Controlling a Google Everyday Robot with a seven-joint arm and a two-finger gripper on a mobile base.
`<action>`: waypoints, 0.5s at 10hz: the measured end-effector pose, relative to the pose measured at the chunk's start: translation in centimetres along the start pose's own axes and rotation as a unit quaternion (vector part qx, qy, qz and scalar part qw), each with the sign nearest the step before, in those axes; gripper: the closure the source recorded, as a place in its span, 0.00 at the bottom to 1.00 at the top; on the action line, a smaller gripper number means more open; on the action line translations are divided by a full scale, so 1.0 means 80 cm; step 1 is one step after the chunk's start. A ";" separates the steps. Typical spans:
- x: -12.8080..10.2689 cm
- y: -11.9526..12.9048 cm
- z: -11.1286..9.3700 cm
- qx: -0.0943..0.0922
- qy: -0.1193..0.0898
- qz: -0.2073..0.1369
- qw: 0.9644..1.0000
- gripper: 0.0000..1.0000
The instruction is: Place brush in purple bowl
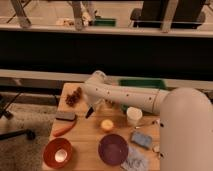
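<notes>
gripper hangs low over the counter beside the grey block, fingers' state unclear; purple bowl sits near the front

Purple bowl: round, shallow, dark purple, plain interior, upright on the wooden table near its front edge; nothing inside it. Brush: only a short dark slim piece shows, slanting down and to the left, above the table surface, well behind and to the left of the purple bowl; its head cannot be made out. Gripper: at the end of the white arm, over the table behind and left of the purple bowl, at the brush's upper end.
</notes>
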 end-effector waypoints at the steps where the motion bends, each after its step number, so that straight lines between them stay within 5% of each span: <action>1: -0.001 0.002 -0.002 0.001 -0.003 -0.001 1.000 1.00; 5: -0.003 0.013 -0.012 0.003 -0.013 -0.002 1.000 1.00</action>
